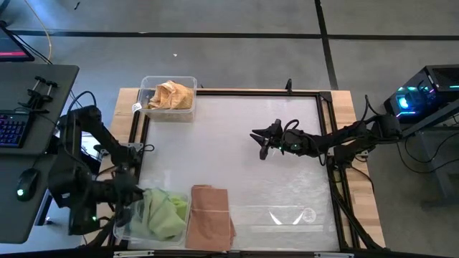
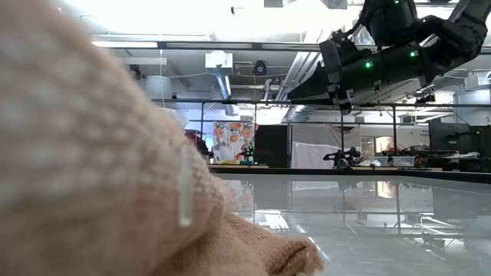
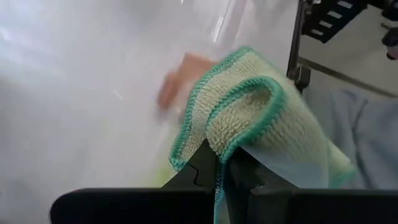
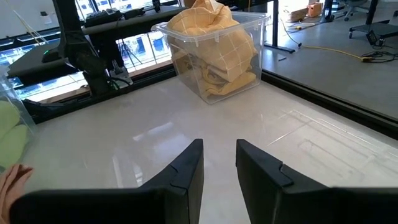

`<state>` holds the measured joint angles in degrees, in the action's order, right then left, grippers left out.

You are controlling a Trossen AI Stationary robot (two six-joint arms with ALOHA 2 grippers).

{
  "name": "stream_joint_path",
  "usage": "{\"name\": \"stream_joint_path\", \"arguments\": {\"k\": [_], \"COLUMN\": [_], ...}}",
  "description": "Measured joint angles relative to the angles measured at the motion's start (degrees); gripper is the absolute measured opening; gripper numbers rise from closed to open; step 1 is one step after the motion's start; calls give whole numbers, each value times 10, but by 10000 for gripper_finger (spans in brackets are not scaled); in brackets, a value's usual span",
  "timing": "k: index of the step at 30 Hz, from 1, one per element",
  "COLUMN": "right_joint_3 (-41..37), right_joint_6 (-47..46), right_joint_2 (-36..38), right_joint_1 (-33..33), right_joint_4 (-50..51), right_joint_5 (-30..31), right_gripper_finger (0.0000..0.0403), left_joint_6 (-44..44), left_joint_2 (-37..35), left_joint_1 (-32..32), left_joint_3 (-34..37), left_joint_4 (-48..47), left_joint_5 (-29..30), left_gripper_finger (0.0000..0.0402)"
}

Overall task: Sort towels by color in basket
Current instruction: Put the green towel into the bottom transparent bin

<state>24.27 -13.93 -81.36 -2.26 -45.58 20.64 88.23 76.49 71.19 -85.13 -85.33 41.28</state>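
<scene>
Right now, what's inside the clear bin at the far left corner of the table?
The clear bin holds crumpled mustard yellow towels piled above its rim. Whatever lies beneath them cannot be seen.

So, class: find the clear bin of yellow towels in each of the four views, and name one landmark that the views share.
High view: clear bin of yellow towels at the table's far-left corner.
Low view: not in it; a pink towel blocks the left side.
Left wrist view: not in it; the left claw is shut on a green towel.
Right wrist view: upper centre, ahead of the right claw.
Shared landmark: the glossy white tabletop.
</scene>
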Motion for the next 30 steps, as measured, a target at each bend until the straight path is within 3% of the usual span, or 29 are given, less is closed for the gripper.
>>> {"name": "stream_joint_path", "arguments": {"k": [4,7,13,18,23,27,30], "right_joint_3": [0,0,0,0,0,0,0], "right_joint_6": [0,9,14,14,13,14,13], "right_joint_2": [0,0,0,0,0,0,0], "right_joint_1": [0,0,0,0,0,0,0], "right_joint_4": [0,0,0,-1,-2,-2,-2], "right_joint_5": [0,0,2,2,3,3,3], "right_gripper_finger": [89,89,89,89,89,89,89], "left_joint_6": [92,178,235,143,50,-9,-68], "left_joint_2": [-2,-2,-7,-10,-10,-10,-10], "left_joint_1": [15,25,6,-46,-118,-175,-208], "left_joint_3": [67,91,122,136,144,148,150], "left_joint_4": [78,78,37,113,138,132,127], "left_joint_5": [-68,-116,-125,-207,-236,-315,-339], "left_gripper_finger": [0,0,0,0,6,34,69]}}
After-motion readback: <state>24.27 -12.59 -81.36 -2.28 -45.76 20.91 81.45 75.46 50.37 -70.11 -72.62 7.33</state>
